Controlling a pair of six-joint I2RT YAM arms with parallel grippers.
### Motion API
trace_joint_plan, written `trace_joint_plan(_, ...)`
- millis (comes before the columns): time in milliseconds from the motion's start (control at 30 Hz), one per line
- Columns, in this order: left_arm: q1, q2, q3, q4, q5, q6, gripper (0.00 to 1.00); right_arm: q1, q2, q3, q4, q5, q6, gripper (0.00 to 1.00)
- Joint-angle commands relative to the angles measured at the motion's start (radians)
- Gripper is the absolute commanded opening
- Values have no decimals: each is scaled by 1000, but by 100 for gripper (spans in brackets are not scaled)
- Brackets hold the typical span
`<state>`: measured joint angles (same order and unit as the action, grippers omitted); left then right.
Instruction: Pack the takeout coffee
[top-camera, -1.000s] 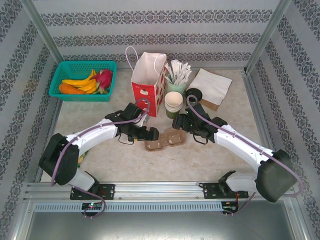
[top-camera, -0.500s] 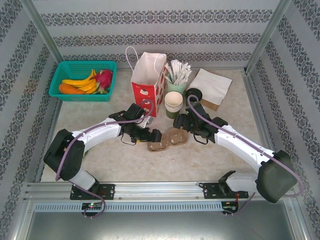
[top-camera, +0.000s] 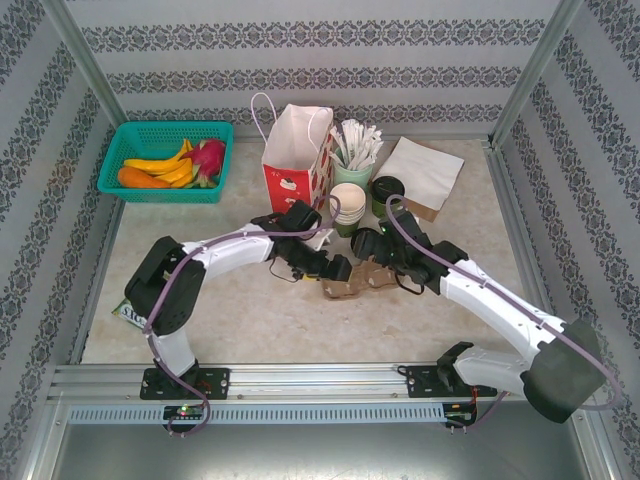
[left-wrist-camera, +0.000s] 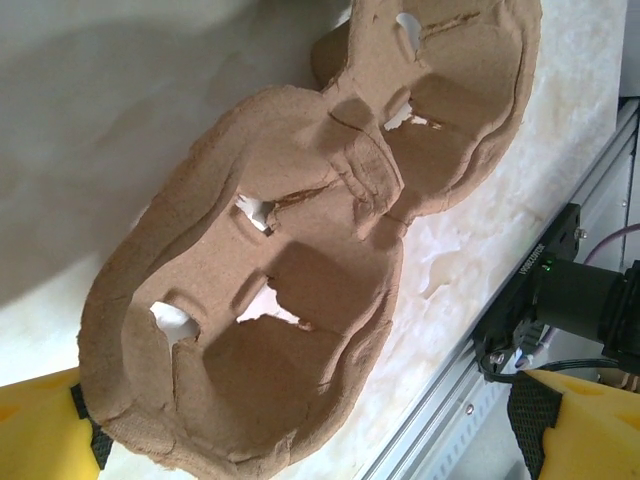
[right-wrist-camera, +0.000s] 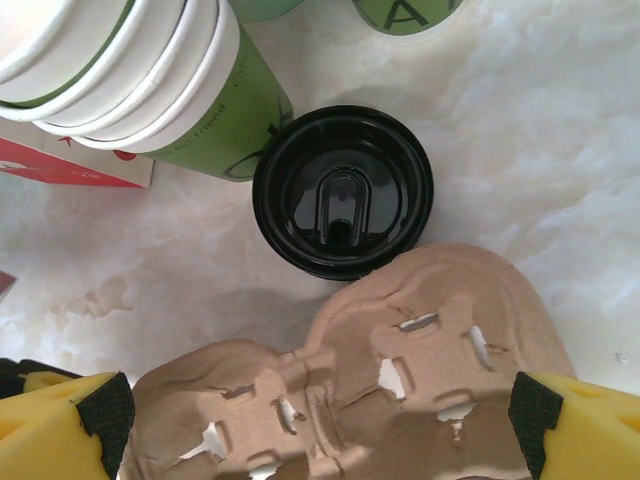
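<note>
The brown two-well pulp tray (top-camera: 352, 283) lies on the table in front of the stack of green paper cups (top-camera: 348, 203). My left gripper (top-camera: 335, 268) is at the tray's left end and stands open; in the left wrist view its yellow fingers (left-wrist-camera: 40, 425) straddle the near well of the tray (left-wrist-camera: 300, 250). My right gripper (top-camera: 372, 252) hovers open over the tray's right part, and the tray (right-wrist-camera: 400, 370) spans the space between its fingers (right-wrist-camera: 70, 425). A round black lid (right-wrist-camera: 343, 190) lies flat just beyond the tray, beside the cup stack (right-wrist-camera: 170, 90).
Behind the cups stand a red-and-white paper bag (top-camera: 296, 155) and a cup of wrapped straws (top-camera: 352, 160). A dark cup with a black top (top-camera: 388, 190) and a napkin pile (top-camera: 425, 170) sit at the back right. A teal fruit basket (top-camera: 165, 160) is at the back left.
The tray and both grippers have shifted to the right. The left arm has stretched further across, and the right gripper has come in over the tray. Both grippers stayed open.
</note>
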<state>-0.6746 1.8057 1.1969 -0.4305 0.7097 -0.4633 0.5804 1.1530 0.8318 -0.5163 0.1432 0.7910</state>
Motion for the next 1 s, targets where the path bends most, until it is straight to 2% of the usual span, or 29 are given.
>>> trace_joint_plan(0, -27, 34, 49, -10, 47, 49, 100, 3, -41, -32, -52, 41, 17, 98)
trace_joint_plan(200, -34, 23, 44, -15, 18, 46, 99, -39, -78, -70, -37, -21, 0, 98)
trace_joint_plan(467, -31, -128, -65, 12, -185, -13, 100, -59, 2, -24, -35, -186, -124, 97)
trace_joint_plan(633, -30, -245, -125, 41, -357, -40, 100, -38, 79, 18, -58, -192, -139, 97)
trace_joint_plan(800, -29, -372, -159, 20, -572, -129, 99, -16, 146, 59, -91, -179, -144, 96)
trace_joint_plan(967, -28, -496, -241, 31, -799, -256, 99, 16, 219, 109, -144, -179, -161, 89)
